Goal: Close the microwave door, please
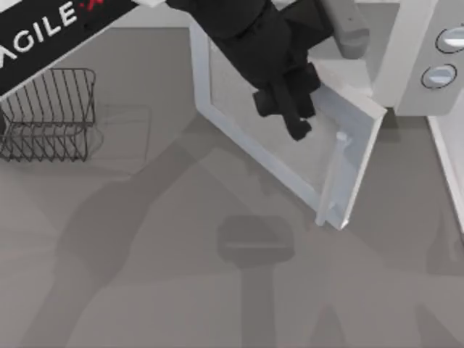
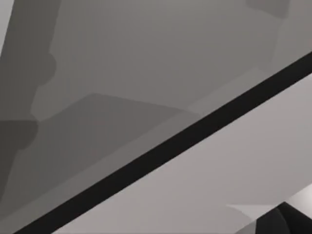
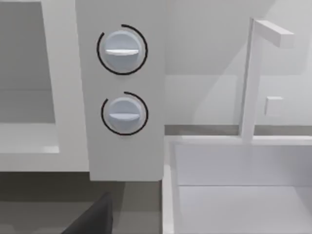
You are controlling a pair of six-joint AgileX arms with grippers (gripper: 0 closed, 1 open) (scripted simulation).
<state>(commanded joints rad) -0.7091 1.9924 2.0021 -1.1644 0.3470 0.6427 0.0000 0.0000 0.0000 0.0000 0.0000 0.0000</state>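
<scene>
The white microwave (image 1: 406, 65) stands at the table's back right, its two round knobs (image 3: 122, 51) on the side panel. The microwave door (image 1: 254, 138) hangs open, swung out toward the table's middle, with its pale bar handle (image 1: 332, 177) near the free edge. My left gripper (image 1: 293, 119) reaches down from the back left onto the door's greyish window, close to the handle. In the left wrist view the door's dark edge (image 2: 161, 151) runs diagonally across. A dark part of my right gripper (image 3: 92, 219) sits low in front of the knob panel.
A dark wire rack (image 1: 51, 112) stands at the left. A white basin (image 3: 234, 195) with a tall white tap (image 3: 248, 78) lies to the right of the microwave; its edge (image 1: 446, 170) runs along the table's right side. Bare grey table spreads across the front.
</scene>
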